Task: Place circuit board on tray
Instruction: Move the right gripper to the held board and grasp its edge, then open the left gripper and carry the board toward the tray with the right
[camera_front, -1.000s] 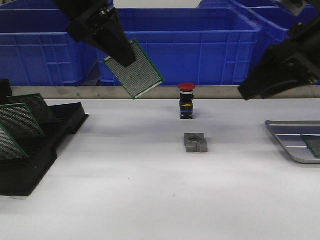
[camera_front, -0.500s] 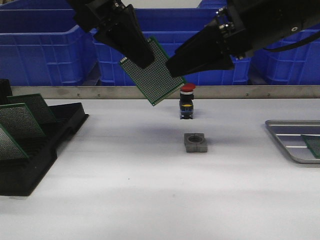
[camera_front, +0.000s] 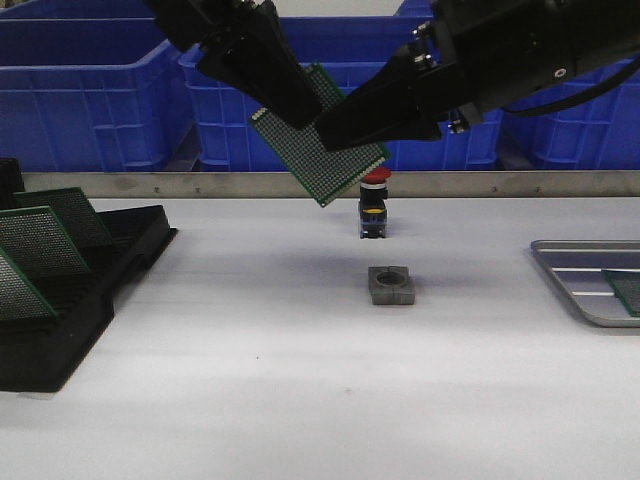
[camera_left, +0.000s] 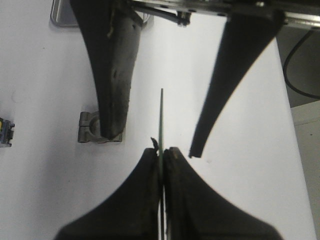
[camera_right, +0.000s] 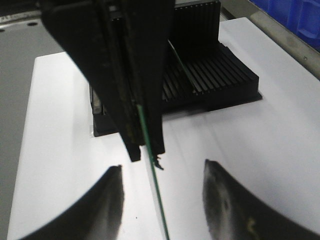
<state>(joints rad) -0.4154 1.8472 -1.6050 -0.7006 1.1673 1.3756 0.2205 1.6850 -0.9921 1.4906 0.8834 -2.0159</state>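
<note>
left gripper (camera_front: 300, 118): we see it high over the middle of the table, fingers pressed onto a circuit board; in the left wrist view the two fingertips (camera_left: 150, 165) pinch the board's thin edge.
circuit board (camera_front: 322, 152): green, dotted, held in the air and tilted, one corner pointing down, just above the red button from the front camera.
right gripper (camera_front: 335, 130): we see it reaching in from the right, at the board; in the right wrist view its fingers (camera_right: 112, 197) stand spread, one on either side of the board's edge (camera_right: 157, 200), not touching it.
tray (camera_front: 575, 275): silver, at the table's right edge, well apart from the held board; a second green board (camera_front: 628, 290) lies in it, partly cut off by the frame.
rack (camera_front: 70, 300): black, slotted, at the left, with green boards (camera_front: 40, 240) leaning in it.
red button (camera_front: 374, 205): upright at mid-table, behind a small grey metal block (camera_front: 391, 285).
crates (camera_front: 90, 90): blue, lined up behind the table.
</note>
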